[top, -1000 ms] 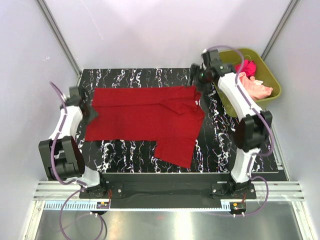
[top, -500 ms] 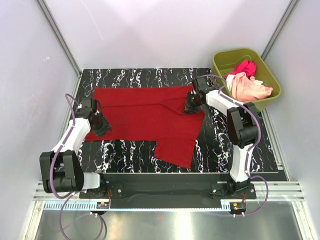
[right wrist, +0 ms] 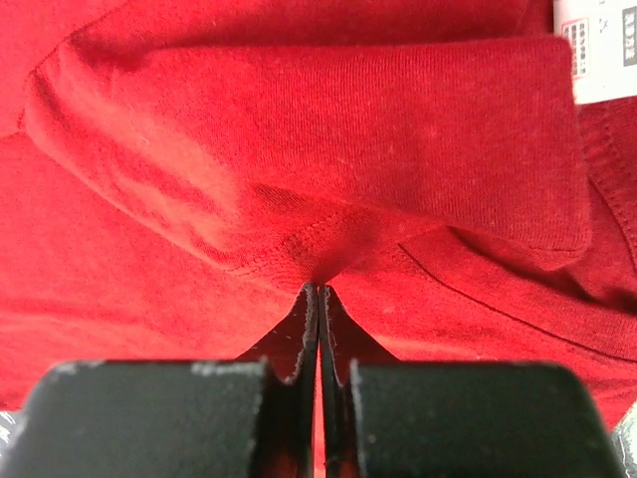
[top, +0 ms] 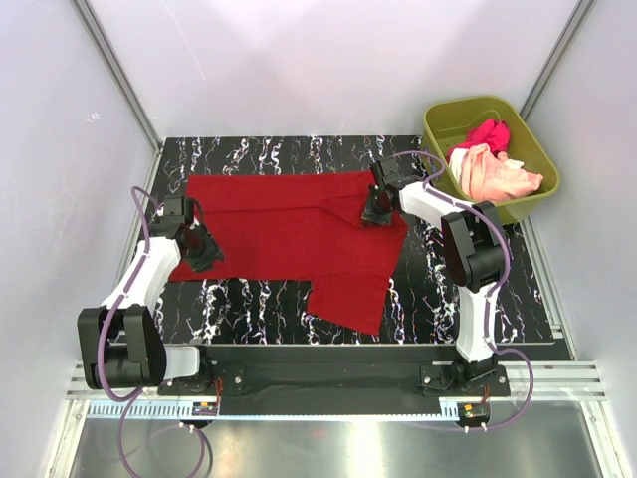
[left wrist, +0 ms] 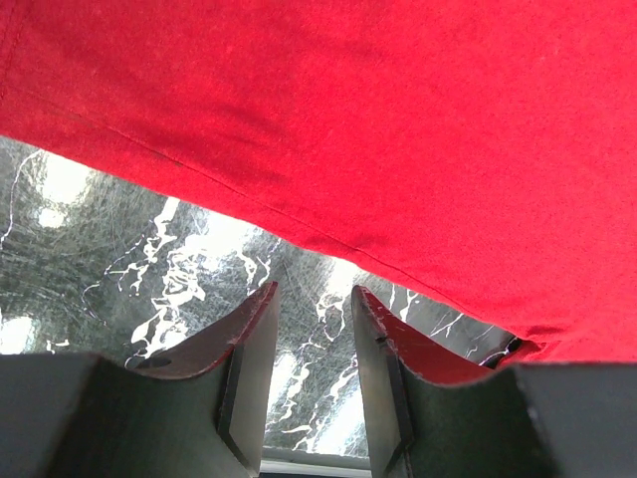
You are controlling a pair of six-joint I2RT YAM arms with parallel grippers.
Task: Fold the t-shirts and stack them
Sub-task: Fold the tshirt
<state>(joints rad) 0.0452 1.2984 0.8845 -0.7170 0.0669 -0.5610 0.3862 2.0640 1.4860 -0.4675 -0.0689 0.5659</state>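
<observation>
The deep red t-shirt (top: 289, 234) lies on the black marbled table (top: 428, 289), with its far side folded over and one sleeve (top: 348, 299) pointing toward the near edge. My right gripper (top: 376, 211) presses down on the shirt's right side. In the right wrist view the gripper (right wrist: 318, 289) is shut, and a folded hem (right wrist: 328, 239) puckers into its tips. My left gripper (top: 199, 249) sits at the shirt's lower left corner. In the left wrist view it (left wrist: 314, 299) is open, with bare table between its fingers and the shirt's hem (left wrist: 299, 224) just beyond the tips.
An olive-green tub (top: 438, 115) stands at the back right of the table. It holds a magenta-pink shirt (top: 486, 132) and a pale peach shirt (top: 498, 174). A white label (right wrist: 602, 50) shows on the red cloth. White walls enclose the table.
The right arm swung from beside the tub down onto the shirt's right side and shut on the cloth. The left arm moved in to the lower left corner and then stayed.
</observation>
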